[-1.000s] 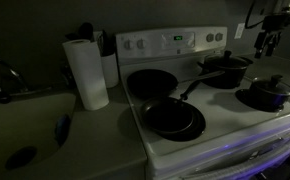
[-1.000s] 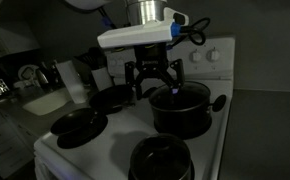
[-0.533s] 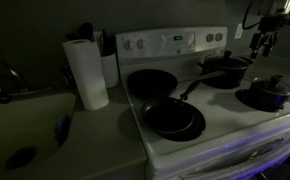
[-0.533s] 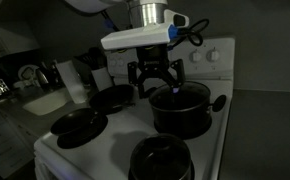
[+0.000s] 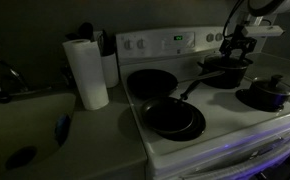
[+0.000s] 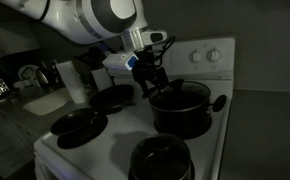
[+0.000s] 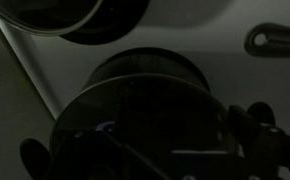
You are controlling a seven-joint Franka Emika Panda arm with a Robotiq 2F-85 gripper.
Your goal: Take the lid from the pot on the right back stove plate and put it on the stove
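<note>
The end effector [image 6: 153, 84] hangs tilted over the back of the white electric stove [image 6: 120, 125]. Its fingers seem to stand apart and hold nothing: the wrist view shows dark shapes at either lower corner, though the gloom leaves this unsure. Just below it sits the wide round glass lid [image 6: 182, 92], closed on the wide, low black pot [image 6: 185, 115] on the right back plate. In both exterior views the end effector [image 5: 235, 47] is above the lid [image 5: 227, 62] and clear of it, nearer the pot's rim than its middle. The wrist view shows the lid [image 7: 145, 95] ahead, between the finger shapes. Being round, the lid has no long axis. The knob shows just beside the fingers in the second exterior view, so the grasp likely needs a short shift toward the centre, then a straight descent.
</note>
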